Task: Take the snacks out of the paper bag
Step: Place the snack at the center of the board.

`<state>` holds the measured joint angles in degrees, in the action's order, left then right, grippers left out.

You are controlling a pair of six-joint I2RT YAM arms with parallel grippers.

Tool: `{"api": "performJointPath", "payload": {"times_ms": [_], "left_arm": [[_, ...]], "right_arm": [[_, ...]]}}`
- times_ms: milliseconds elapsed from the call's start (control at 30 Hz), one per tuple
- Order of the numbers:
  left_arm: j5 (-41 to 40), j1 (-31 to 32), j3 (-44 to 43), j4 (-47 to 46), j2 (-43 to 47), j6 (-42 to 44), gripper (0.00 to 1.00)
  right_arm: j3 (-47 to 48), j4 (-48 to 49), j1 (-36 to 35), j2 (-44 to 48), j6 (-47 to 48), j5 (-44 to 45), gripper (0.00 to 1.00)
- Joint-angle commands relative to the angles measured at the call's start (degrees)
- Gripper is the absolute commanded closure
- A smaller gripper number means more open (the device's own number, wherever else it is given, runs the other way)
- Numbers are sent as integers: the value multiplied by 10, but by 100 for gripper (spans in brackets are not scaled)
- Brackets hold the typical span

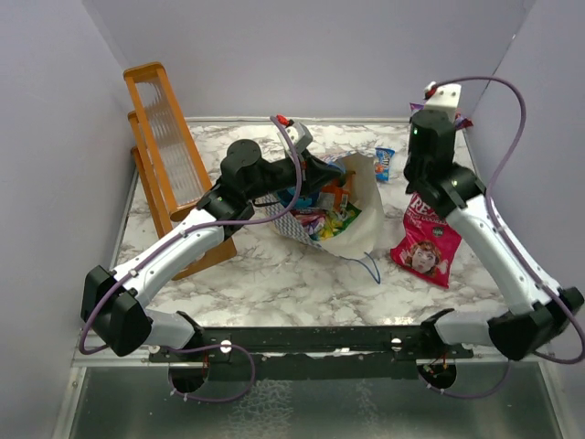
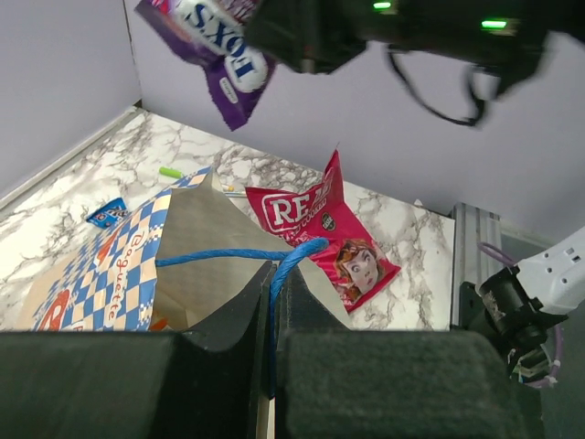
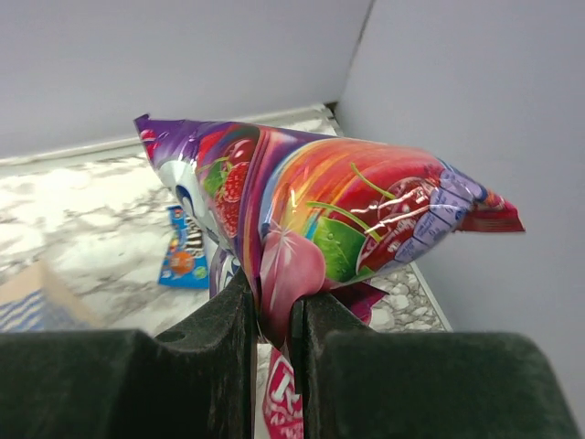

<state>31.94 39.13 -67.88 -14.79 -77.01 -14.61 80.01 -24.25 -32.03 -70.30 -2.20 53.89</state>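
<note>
The right gripper (image 3: 274,302) has its fingers pressed together on the lower edge of a purple packet (image 3: 320,201). It holds the packet high over the far right of the table (image 1: 274,274), at about 1 o'clock from the bag (image 1: 366,206). In the right wrist view the packet's long axis runs across the fingers, from side to side, and most of it stands above the fingertips. I think the coming move is to lay this packet down.

What matters for that move is what lies under it. The REAL pouch (image 1: 427,240) is flat on the table at 3 o'clock from the bag, and part of it shows directly under the fingers in the right wrist view. A small blue packet (image 1: 385,163) lies at 1 o'clock from the bag. The bare marble between and around these two is the likely place for the packet, and only the right arm is near it.

The left gripper (image 2: 274,274) is closed on the blue cord (image 2: 219,255) of the bag and holds the far-left side of the mouth up. The cream inside is open to view. The mouth faces up and a little toward the right arm.

Several bright snacks (image 1: 324,219) are in the bag, crowded at its lower left side, and I cannot tell how many. So the task looks partly done: three snacks are on the table, one is in the air, and the rest are inside.

An orange rack (image 1: 169,155) stands at 9 o'clock, well apart from the bag.
</note>
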Motion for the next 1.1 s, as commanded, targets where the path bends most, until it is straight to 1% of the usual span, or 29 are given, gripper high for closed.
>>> {"api": "performJointPath", "payload": {"times_ms": [0, 133, 200, 333, 500, 600, 733, 800, 867, 900, 1000, 1067], "left_arm": [[-5, 5, -25, -6, 10, 12, 100], [-5, 5, -25, -6, 12, 13, 100], [-3, 5, -26, -7, 12, 8, 100], [3, 5, -26, -11, 14, 1, 100], [3, 5, -26, -10, 16, 4, 100], [3, 5, -26, -10, 17, 4, 100], [10, 5, -25, -17, 17, -4, 100], [11, 5, -24, -19, 16, -6, 100], [12, 5, -23, -20, 15, -6, 100], [12, 5, -23, -20, 16, -5, 100], [13, 5, -23, -21, 16, -6, 100], [15, 5, -21, -24, 17, -6, 100]], "right_arm": [[46, -11, 140, -82, -70, -186, 87], [60, -30, 199, -185, -114, -316, 87], [71, -47, 220, -239, -137, -355, 87], [101, -69, 231, -330, -150, -389, 87], [107, -97, 234, -392, -148, -390, 87], [69, -80, 234, -391, -146, -390, 86], [40, -67, 234, -360, -139, -405, 80], [44, -69, 234, -338, -131, -411, 66], [60, -83, 234, -317, -126, -415, 49], [71, -98, 234, -306, -126, -416, 45], [76, -133, 234, -248, -135, -426, 43], [31, -115, 234, -179, -138, -471, 43]]}}
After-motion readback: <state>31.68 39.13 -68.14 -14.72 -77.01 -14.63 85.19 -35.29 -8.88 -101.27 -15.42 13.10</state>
